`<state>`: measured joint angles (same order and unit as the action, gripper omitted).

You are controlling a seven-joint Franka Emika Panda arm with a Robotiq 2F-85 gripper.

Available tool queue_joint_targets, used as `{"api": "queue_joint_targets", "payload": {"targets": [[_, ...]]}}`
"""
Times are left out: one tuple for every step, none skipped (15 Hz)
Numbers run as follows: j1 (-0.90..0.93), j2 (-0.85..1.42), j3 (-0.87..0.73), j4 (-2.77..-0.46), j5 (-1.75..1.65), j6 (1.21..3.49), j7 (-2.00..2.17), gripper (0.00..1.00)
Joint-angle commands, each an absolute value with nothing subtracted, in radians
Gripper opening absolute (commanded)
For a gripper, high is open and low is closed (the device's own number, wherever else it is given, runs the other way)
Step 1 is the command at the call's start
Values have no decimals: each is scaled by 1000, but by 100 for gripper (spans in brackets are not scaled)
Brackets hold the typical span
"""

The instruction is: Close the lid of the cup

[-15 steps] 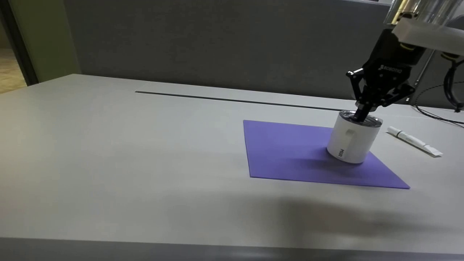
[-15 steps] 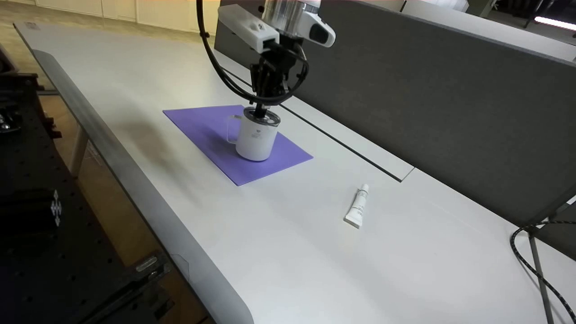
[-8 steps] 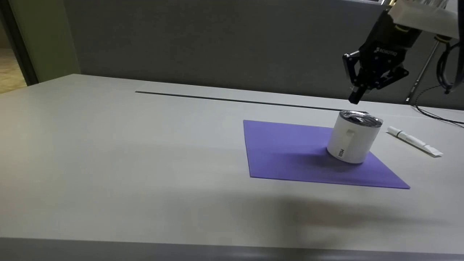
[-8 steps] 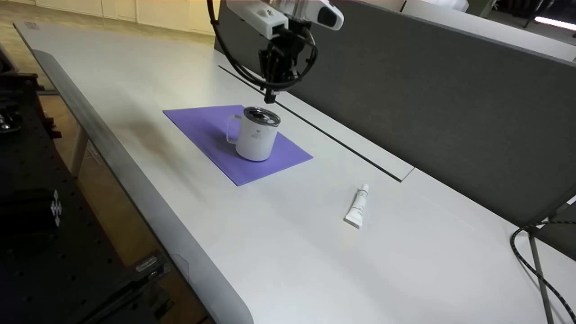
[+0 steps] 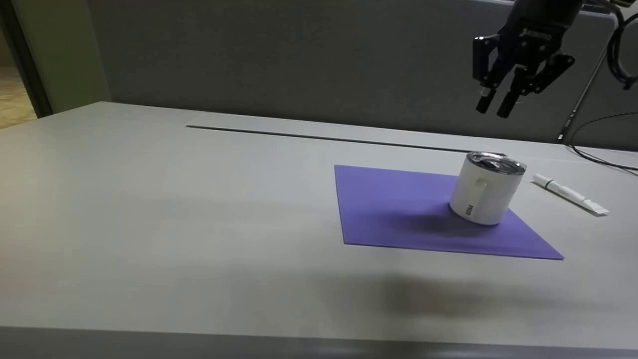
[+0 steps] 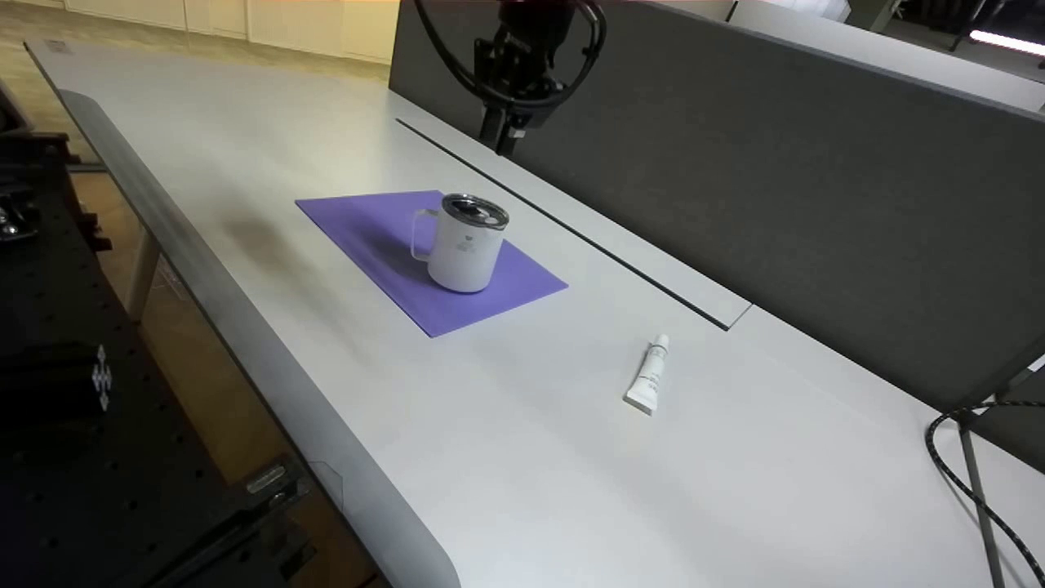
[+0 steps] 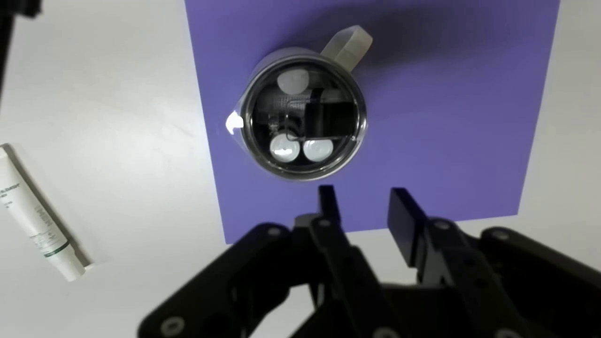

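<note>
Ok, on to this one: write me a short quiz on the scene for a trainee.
1. True or false: the lid sits on top of the cup.
2. Fill in: on the table, off the purple mat, lies a white ____.
3. The gripper is: A) shut on the lid; B) pressing on the mat; C) open and clear of the cup.

Key: 1. True. 2. tube. 3. C.

The gripper is black — pale lettering, round screws, looping cable.
</note>
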<state>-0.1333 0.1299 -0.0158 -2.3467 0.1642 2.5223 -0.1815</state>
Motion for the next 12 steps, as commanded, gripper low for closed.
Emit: {"api": "queue_joint_targets", "payload": {"targets": [[-106,117,-37,-2315,104,2441,-118,66],[-103,115,-38,-2312,97,2432,-117,73],[-101,115,-39,-2309,93,2423,-114,80],[-99,114,-40,-2306,82,2416,-110,86],[-97,113,-42,-2304,71,2408,-107,94],[-94,114,-44,-2301,53,2401,-102,98],[-93,115,-46,-2298,35,2389,-99,100],[-91,114,-47,-2297,15,2383,-93,100],[-90,115,-49,-2295,-5,2373,-88,100],[-87,115,-53,-2294,-32,2366,-80,100],[-84,116,-56,-2294,-57,2355,-67,100],[-94,125,-47,-2309,-7,2395,-120,100]]}}
